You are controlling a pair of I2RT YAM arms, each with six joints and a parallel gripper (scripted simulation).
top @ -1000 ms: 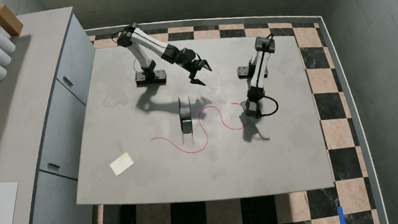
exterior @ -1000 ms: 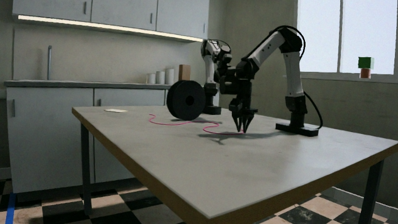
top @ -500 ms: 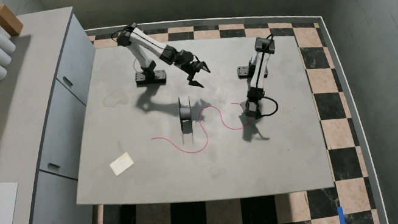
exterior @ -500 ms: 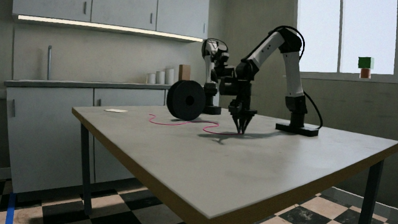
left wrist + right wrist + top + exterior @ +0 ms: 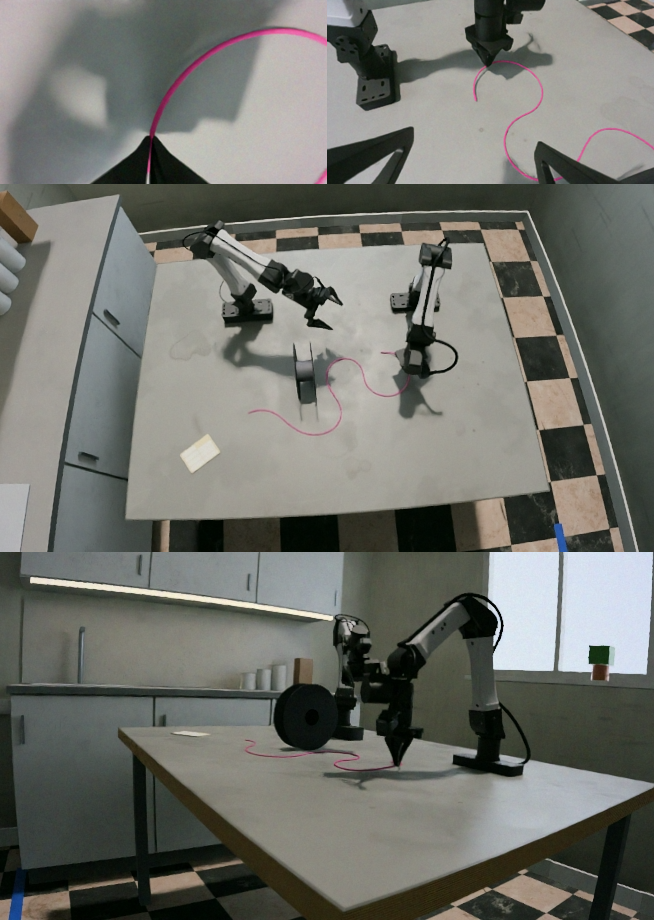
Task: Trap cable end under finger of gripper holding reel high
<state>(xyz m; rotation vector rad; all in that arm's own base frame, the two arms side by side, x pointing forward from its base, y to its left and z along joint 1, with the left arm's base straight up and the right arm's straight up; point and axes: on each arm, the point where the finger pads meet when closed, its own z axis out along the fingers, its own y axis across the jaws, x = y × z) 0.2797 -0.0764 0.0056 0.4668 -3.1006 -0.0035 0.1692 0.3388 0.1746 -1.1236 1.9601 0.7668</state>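
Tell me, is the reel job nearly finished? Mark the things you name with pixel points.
No, it's early. Done: the left end effector (image 5: 398,766) (image 5: 149,143) (image 5: 487,65) looks shut on the cable (image 5: 341,411) (image 5: 272,756) (image 5: 164,103) (image 5: 542,92) near one end. In hand: that pinch. Left: trapping cable against the reel (image 5: 304,371) (image 5: 320,737), which stands ungripped on the table (image 5: 425,459) (image 5: 350,852) (image 5: 287,156) (image 5: 438,119), and lifting it high.

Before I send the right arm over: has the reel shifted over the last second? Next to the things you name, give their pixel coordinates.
No. In the top view, the reel (image 5: 304,370) (image 5: 306,717) stands in the same place relative to the yellowish card (image 5: 200,453) (image 5: 190,734).
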